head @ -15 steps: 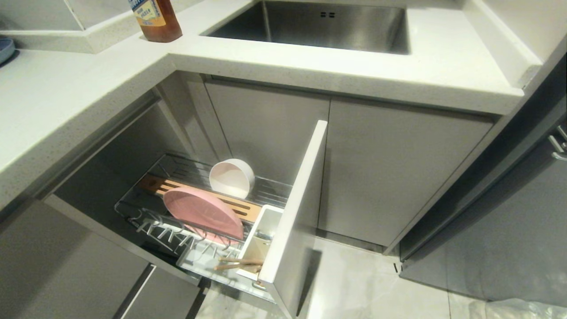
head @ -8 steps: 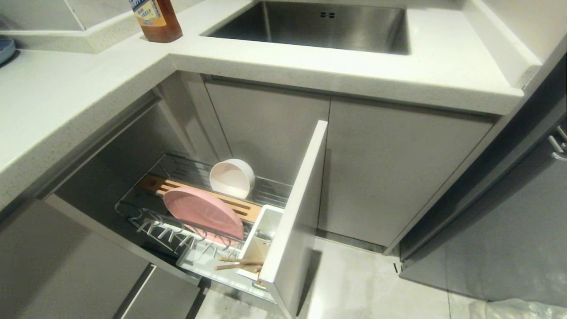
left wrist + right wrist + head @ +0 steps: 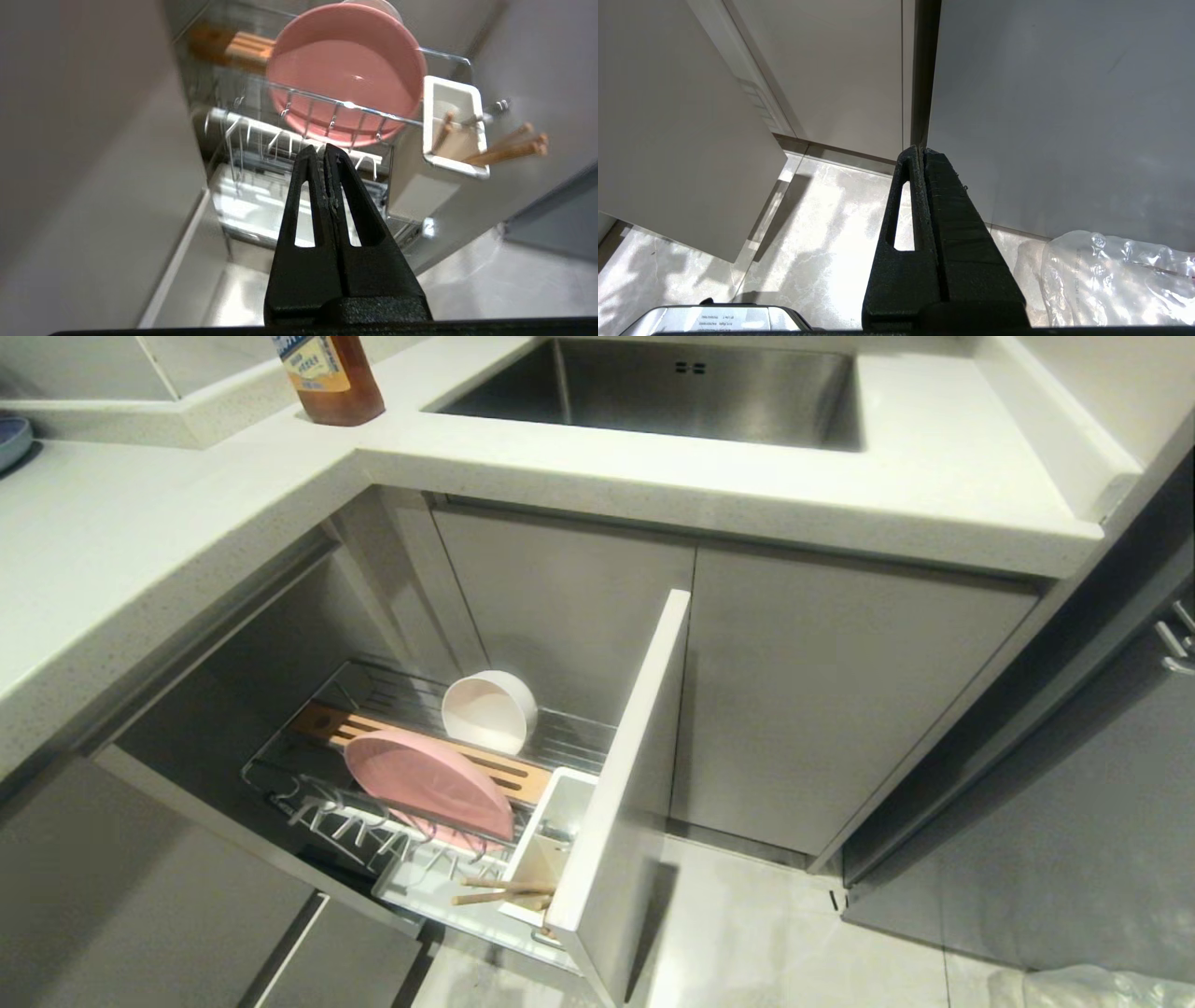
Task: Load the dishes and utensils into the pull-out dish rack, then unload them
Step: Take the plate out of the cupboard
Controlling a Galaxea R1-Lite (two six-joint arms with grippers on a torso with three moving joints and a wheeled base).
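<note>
In the lower left of the head view the large flat round pink plastic plate (image 3: 428, 784) leans in the chrome wire pull-out dish rack (image 3: 317, 793), likely light, stiff and slippery, best pinched at its upper rim, while the left gripper (image 3: 318, 149), fingers pressed together and empty, hangs near it.

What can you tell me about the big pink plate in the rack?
The large flat round pink plate looks like matte plastic with a shallow raised rim. It stands tilted on edge among the chrome wire prongs of the pulled-out dish rack, in front of the slotted wooden strip and beside the white utensil caddy. No gripper touches it.
</note>
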